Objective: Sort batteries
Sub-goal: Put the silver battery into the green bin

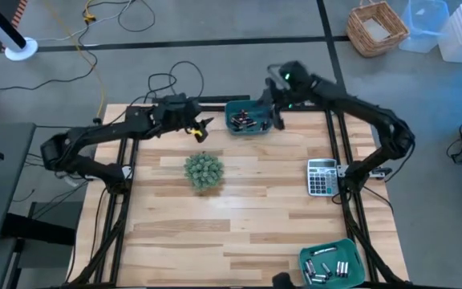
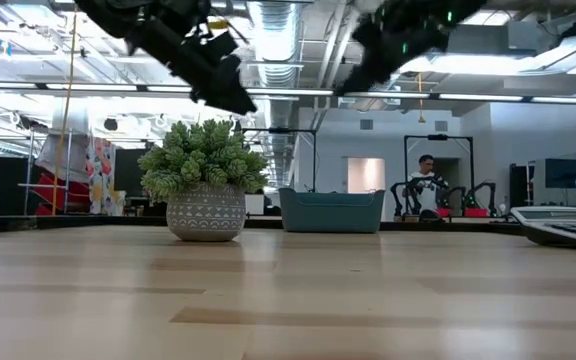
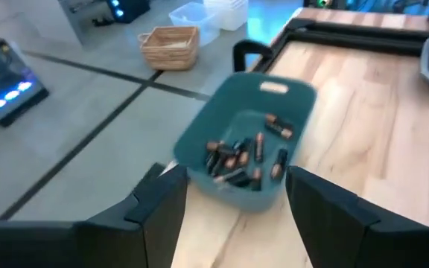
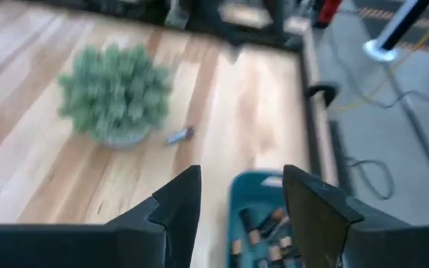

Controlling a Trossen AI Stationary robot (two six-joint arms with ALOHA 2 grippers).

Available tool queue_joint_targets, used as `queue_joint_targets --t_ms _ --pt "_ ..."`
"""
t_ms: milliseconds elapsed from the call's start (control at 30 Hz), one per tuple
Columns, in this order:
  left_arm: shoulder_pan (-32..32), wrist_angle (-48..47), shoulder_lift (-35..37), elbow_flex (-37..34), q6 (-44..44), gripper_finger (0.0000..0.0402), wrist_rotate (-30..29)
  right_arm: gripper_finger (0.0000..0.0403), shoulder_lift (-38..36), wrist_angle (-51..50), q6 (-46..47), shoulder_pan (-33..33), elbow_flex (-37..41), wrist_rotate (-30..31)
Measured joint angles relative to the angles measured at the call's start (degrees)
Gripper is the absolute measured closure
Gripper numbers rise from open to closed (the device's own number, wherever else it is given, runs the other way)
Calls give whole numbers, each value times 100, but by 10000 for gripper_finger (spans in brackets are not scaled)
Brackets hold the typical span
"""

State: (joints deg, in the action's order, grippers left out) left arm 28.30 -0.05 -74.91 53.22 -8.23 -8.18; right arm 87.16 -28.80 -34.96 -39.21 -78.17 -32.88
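At twelve o'clock on the table [image 1: 239, 201], batteries [image 1: 245, 122] filled the teal bin [image 3: 237, 160]: small, rigid, slippery; best pinched mid-length. Left gripper [image 3: 233, 197] and right gripper [image 4: 240, 197] jaws both apart, empty.

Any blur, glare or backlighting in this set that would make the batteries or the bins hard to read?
Left wrist view: motion-smeared, though the dark batteries in the far teal bin still read. Right wrist view: soft all over; the potted plant is fuzzy. Low view: bright ceiling lights leave both arms as silhouettes. High view: evenly lit, the near bin cropped by the frame edge.
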Motion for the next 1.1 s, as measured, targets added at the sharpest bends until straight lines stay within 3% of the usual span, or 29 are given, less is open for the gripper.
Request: queue_joint_targets --t_ms 200,367,533,733,900,1000,1100 --pt "264 513 68 -290 -305 180 -145 198 30 1381 -4 -6 1205 -15" --pt "757 1909 -259 -283 -816 180 -164 198 22 1900 204 -369 1294 -18" --pt "1559 3326 -725 -274 -661 180 -169 198 -33 2632 535 -1124 1285 -39" --pt "2219 3864 -1241 -274 -756 180 -125 198 -33 2874 749 -1902 1283 -483" --pt "2506 4327 -1677 -274 -702 180 -115 198 -27 3470 1663 -2446 1283 -465" --pt "2619 4354 -1798 -243 -585 180 -190 198 -26 3792 2242 -2797 1283 -231" --pt "2674 4305 -1857 -122 -465 180 -723 198 -24 4091 2706 -3086 1283 396"
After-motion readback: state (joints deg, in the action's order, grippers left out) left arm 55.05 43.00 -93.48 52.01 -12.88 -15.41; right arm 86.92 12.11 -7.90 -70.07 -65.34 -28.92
